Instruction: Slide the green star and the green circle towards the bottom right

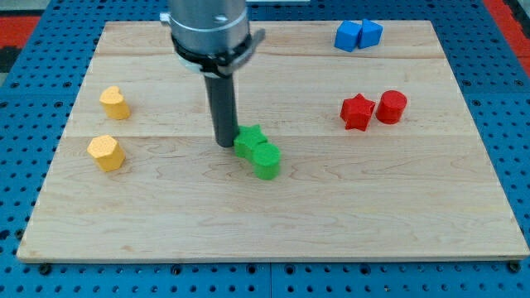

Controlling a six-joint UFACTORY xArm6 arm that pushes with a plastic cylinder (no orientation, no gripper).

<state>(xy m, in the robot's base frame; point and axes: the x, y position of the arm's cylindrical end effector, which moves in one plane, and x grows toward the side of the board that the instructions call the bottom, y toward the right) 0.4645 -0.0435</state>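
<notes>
The green star [249, 139] lies near the middle of the wooden board [373, 207]. The green circle [266, 160] touches it at its lower right. My tip [225, 143] stands on the board right at the star's left side, touching or almost touching it. The dark rod rises from there to the arm's grey housing [209, 29] at the view's top.
A red star [357, 112] and a red circle [392, 107] lie side by side at the right. Two blue blocks [358, 35] sit together at the top right. Two yellow blocks [115, 103] [107, 152] lie at the left.
</notes>
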